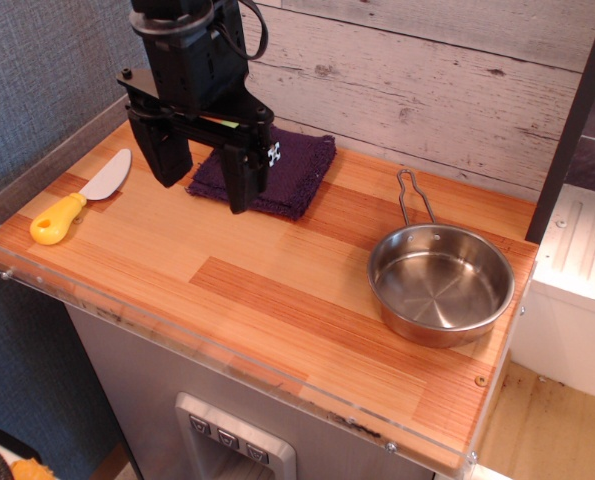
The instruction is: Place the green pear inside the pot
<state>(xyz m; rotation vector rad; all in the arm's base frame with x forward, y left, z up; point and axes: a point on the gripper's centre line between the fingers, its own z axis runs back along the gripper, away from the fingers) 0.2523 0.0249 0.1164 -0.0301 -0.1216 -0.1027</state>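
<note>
Wood, laminated in light and reddish strips, forms the rectangular table top (277, 290), edged along its near side with clear plastic.

Item: black robot gripper (205, 178), suspended over the far left part of the table. Two thick black fingers (165, 155) are seen spread well apart, pointing down; nothing is held between them. A small light-green and yellowish sliver is glimpsed high up between the fingers, against the gripper body; what it belongs to cannot be told.

Item: dark purple folded cloth (302, 170), laid flat at the far edge, directly behind and partly hidden by the gripper.

Item: toy knife with yellow handle and grey blade (77, 200), laid at the far left, near the gripper's left finger but apart from it.

Item: shallow round shiny stainless-steel pot (440, 285), set at the right end of the table, its thin wire loop handle directed toward the far wall. Its interior is seen bare.

Item: green pear, not made out with certainty anywhere in view.
</note>
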